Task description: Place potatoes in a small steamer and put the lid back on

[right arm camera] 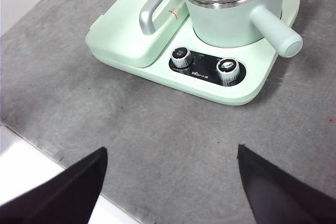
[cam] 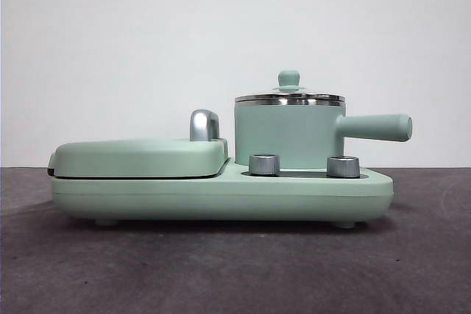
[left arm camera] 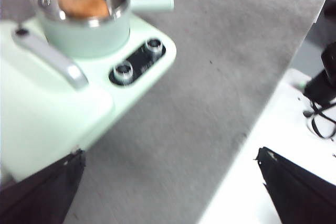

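- The potato [left arm camera: 82, 3] lies inside the steamer [cam: 287, 136], seen through the glass in the left wrist view and as an orange patch in the right wrist view.
- The lid [cam: 289, 95] sits on the steamer's steel rim, its green knob upright and centred in the front view — it looks level there.
- The steamer stands in its well on the green base [cam: 221, 196], beside the flat griddle cover [cam: 140, 157] with its chrome handle [cam: 204, 124]; two dials [cam: 265, 164] sit on the front panel.
- Left tool [left arm camera: 173, 182]: jaws wide apart, holding nothing, well back from the appliance and partly over the desk [left arm camera: 210, 93] edge.
- Right tool [right arm camera: 170, 182]: jaws also spread, empty, near the desk's front edge and well clear of the steamer.
- By my reading the task is essentially finished; what remains is only to keep both arms clear.
- Risks from here: a careless sweep of either arm could catch the steamer's side handle [cam: 375, 127], which juts out, and turn or tip the pot — the lid merely rests on the rim, so a knock would shift it.
- The right wrist view cuts off the steamer's top, so the lid's seating on that side cannot be confirmed from there.
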Robot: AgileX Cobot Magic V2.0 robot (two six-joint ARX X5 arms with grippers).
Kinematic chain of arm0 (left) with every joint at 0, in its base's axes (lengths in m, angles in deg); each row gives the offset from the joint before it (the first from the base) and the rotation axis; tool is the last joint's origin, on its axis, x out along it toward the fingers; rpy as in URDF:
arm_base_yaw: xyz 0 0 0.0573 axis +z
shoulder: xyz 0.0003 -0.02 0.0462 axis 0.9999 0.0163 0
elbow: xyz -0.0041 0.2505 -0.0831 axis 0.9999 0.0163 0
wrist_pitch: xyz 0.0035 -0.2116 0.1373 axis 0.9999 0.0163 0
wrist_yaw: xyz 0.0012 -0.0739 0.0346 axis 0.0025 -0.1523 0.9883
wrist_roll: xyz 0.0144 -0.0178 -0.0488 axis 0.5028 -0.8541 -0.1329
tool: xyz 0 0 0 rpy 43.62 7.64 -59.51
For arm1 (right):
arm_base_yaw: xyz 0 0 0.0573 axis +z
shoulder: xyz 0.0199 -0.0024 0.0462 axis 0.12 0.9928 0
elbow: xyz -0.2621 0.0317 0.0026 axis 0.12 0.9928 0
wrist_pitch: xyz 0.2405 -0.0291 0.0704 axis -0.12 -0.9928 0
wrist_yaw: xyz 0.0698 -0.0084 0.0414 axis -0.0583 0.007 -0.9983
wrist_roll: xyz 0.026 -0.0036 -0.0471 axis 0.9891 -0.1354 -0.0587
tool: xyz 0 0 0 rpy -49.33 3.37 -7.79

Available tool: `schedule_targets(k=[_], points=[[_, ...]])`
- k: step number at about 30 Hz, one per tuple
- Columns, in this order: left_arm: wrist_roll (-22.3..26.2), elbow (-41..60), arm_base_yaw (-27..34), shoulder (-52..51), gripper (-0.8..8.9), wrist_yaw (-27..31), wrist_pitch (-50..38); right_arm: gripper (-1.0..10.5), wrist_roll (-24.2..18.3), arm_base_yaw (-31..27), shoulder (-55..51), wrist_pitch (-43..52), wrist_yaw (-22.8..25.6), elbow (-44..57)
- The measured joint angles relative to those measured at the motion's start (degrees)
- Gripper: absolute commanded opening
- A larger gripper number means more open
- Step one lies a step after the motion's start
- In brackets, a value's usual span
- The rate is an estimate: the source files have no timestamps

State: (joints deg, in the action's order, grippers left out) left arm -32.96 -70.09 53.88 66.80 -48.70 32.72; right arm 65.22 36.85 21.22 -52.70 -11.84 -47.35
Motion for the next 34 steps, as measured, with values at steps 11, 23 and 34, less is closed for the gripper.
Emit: schedule_targets(k=[11,23,34], points=[[-8.9,18.6,0.0,-16.7,2.82,0.0,-5.2,3.9,0.0,0.0,0.0,0.1,0.0,0.0],[-10.4,18.6,0.0,-18.0,0.16,0.0,-6.3,0.1,-0.9,0.0,0.0,0.5,0.4,0.0],[-10.4,18.6,0.0,-18.0,0.16,0.0,-6.4,0.1,-0.9,0.0,0.0,1.4,0.4,0.0]])
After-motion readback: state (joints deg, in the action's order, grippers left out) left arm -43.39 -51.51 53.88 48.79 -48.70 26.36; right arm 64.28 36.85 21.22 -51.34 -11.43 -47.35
